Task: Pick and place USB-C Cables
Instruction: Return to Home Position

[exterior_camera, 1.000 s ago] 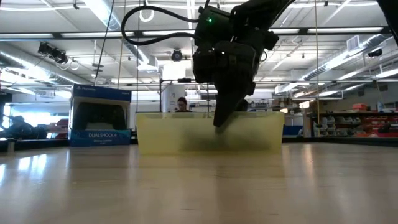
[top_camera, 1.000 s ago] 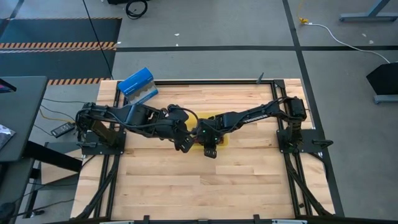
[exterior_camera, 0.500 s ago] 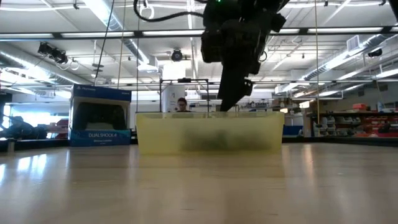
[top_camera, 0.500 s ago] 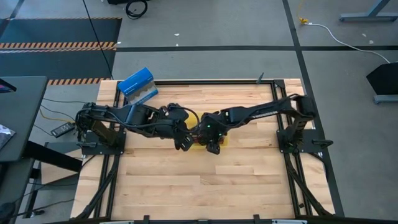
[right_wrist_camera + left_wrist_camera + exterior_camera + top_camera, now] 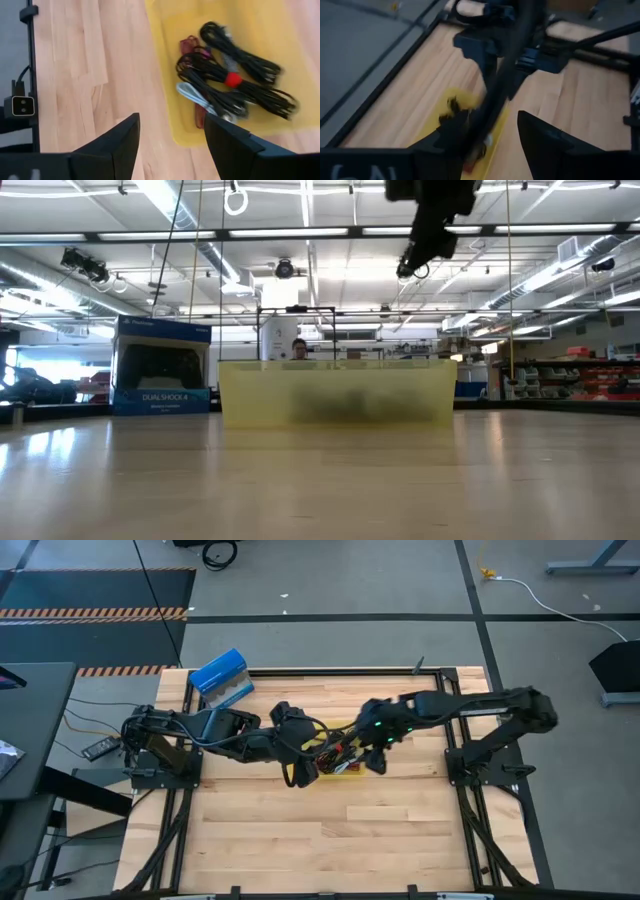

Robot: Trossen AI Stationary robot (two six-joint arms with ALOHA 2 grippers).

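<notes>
USB-C cables (image 5: 230,82) lie in yellow bin (image 5: 280,30) on the counter (image 5: 300,830). My right end effector (image 5: 171,120) hangs above it, wide, empty; left end effector (image 5: 492,117) wide too. Homing step, I judge: next, pull both arms clear.

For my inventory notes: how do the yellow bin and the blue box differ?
The yellow bin is translucent and open-topped, the blue box opaque. The bin sits mid-table holding cables; the box stands at a left corner. Both rest on the table.
</notes>
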